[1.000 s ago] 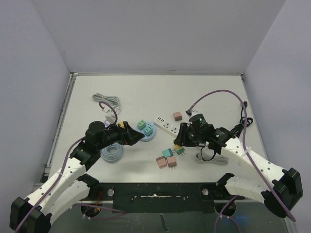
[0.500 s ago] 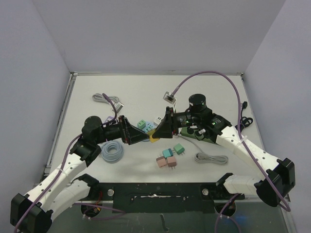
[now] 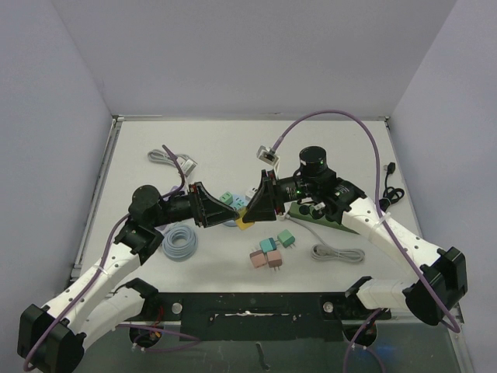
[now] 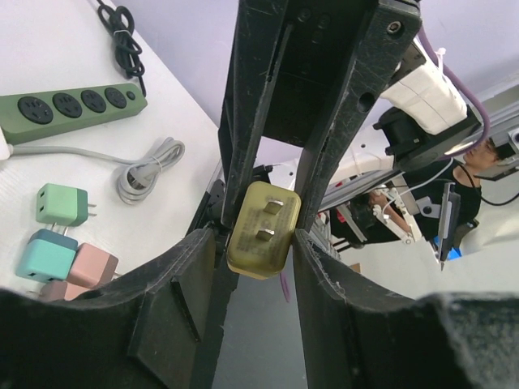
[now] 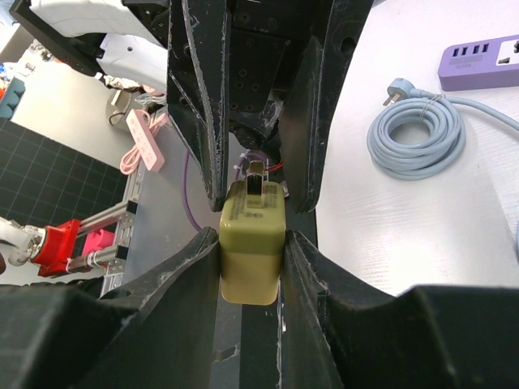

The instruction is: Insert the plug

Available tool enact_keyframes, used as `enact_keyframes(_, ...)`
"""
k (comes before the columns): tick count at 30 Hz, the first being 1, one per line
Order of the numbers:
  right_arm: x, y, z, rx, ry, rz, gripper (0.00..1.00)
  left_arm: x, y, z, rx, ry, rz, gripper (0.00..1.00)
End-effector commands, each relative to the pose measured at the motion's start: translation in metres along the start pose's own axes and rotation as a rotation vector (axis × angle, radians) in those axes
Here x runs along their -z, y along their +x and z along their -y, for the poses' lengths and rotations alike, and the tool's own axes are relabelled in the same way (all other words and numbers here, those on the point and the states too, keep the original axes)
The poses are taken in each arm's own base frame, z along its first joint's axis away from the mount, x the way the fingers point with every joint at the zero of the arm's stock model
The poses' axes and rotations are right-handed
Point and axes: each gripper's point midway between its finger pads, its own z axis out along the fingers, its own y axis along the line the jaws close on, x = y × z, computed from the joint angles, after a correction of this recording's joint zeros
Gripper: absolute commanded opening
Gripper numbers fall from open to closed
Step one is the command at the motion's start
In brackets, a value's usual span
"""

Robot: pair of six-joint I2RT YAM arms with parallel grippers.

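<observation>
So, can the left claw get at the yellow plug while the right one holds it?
Probably yes: the yellow plug sticks prongs-first out of the right claw, and the left claw flanks it on both sides, nothing between.

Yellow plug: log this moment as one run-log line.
yellow plug: held midair | left gripper: closing around plug | right gripper: shut on plug

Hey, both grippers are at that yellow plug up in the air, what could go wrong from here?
1. The yellow plug hangs above the table between the left gripper and the right gripper. If the right one lets go before the left one grips firmly, it may drop.
2. In the left wrist view the prongs face the left gripper's camera, so a handover to it may leave them pointing inward, awkward for the green power strip.
</observation>
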Motion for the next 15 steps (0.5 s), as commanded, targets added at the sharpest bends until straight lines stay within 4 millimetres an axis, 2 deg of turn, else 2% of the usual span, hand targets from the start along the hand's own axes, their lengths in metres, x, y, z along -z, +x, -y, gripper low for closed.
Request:
enact_keyframes(1,0.000,-0.024,-0.018,0.105,-0.067,0.035,0.25,0.002,-0.005,0.030,-0.070,0.126,-0.010,0.40)
enact_keyframes(4,-0.001,-0.026,-0.016,0.099,-0.065,0.044,0.25,0.005,0.003,0.033,-0.076,0.155,-0.041,0.36)
enact_keyframes(7,-0.001,-0.029,-0.017,0.093,-0.065,0.058,0.26,0.005,0.003,0.034,-0.088,0.160,-0.040,0.28)
enact_keyframes(11,-0.001,-0.033,-0.018,0.085,-0.067,0.084,0.28,0.003,0.001,0.034,-0.088,0.162,-0.044,0.24)
enact_keyframes(15,-0.001,-0.041,-0.014,0.071,-0.039,0.127,0.34,0.001,-0.005,0.039,-0.083,0.178,-0.028,0.19)
